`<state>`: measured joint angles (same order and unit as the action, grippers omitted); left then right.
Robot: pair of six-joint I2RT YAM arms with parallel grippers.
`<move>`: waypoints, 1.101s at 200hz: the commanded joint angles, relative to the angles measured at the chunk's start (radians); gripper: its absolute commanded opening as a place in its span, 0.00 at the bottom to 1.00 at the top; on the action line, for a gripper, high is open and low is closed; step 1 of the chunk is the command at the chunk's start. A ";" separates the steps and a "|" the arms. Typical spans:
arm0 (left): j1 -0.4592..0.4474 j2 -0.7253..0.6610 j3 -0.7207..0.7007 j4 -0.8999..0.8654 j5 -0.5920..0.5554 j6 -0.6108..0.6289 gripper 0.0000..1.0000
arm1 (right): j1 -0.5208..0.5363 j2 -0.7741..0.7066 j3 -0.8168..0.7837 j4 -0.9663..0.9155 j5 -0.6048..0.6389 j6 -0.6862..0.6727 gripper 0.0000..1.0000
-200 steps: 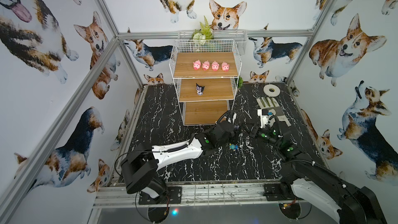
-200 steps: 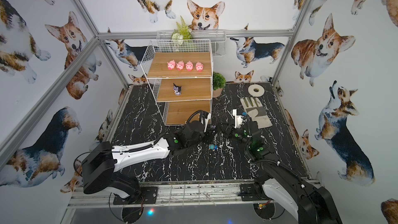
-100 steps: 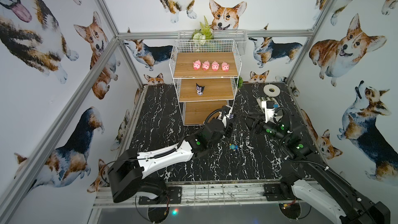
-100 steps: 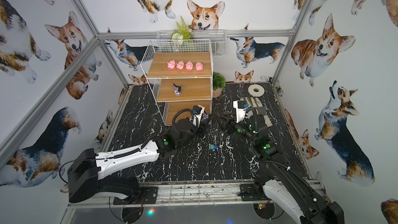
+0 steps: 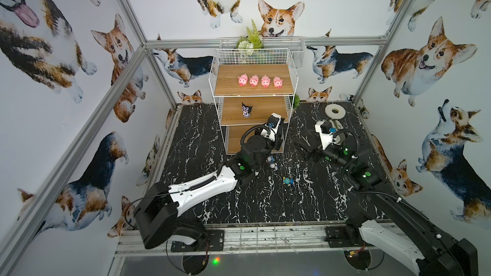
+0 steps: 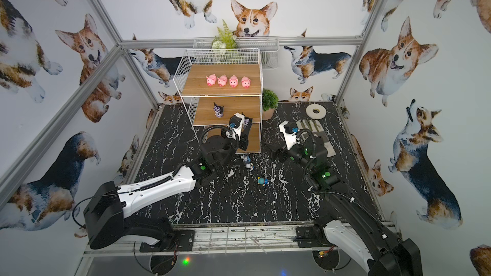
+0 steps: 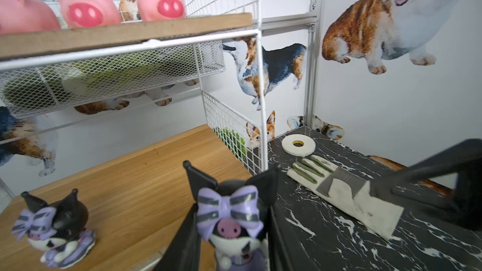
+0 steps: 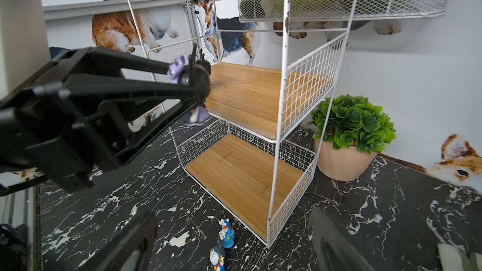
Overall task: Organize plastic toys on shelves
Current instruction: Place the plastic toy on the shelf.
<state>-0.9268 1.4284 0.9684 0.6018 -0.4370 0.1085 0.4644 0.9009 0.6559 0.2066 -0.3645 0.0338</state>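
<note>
**One claw loaded at the middle shelf, the other wide open**

Starting at the left gripper (image 7: 232,199): clenched on a black-and-purple figure (image 7: 229,222), a finger squeezed against each side, bow and snout facing the wrist cam. Parked right at the near edge of the middle shelf (image 7: 146,178), toward its right end. Honestly can't tell whether the feet touch the board or hang just off it. Spotted its twin (image 7: 54,222) standing further left on that same board, well apart.

Over to the right gripper (image 8: 232,213): spread wide, nothing between the fingers, hovering above the black marble table (image 5: 202,134) just right of the white wire rack (image 8: 310,84), near the bottom shelf (image 8: 242,173) and its near right corner.

Moving outward: counting four pink pigs (image 5: 259,80) lined up side by side on the top shelf (image 5: 231,75), snouts toward the near side. Seeing two little blue figures (image 8: 226,232) close together on the table just off the bottom shelf's near edge. Plus a third blue figure (image 5: 287,181) even nearer and a bit to the right, apart from the pair.

Also got a potted plant (image 8: 352,123) tucked beside the rack's right side, a white-and-grey glove (image 7: 347,191) lying flat on the far right of the table, a tape roll (image 7: 298,145) just beyond its fingertips, and a wire basket (image 6: 268,54) with a fern on the back wall behind the rack.
</note>
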 commanded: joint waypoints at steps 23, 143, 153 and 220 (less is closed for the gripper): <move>0.064 0.097 0.055 0.151 -0.018 -0.004 0.27 | 0.001 0.019 -0.025 0.107 0.060 -0.136 0.98; 0.109 0.296 0.162 0.257 -0.005 -0.024 0.28 | -0.010 -0.008 -0.072 0.112 0.047 -0.163 1.00; 0.113 0.307 0.166 0.259 -0.006 -0.030 0.28 | -0.010 -0.011 -0.073 0.111 0.047 -0.164 1.00; 0.129 0.329 0.137 0.318 0.008 -0.030 0.30 | -0.010 -0.004 -0.090 0.120 0.038 -0.156 1.00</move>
<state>-0.8051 1.7546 1.1206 0.8448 -0.4427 0.0845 0.4519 0.8917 0.5713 0.2890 -0.3164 -0.1078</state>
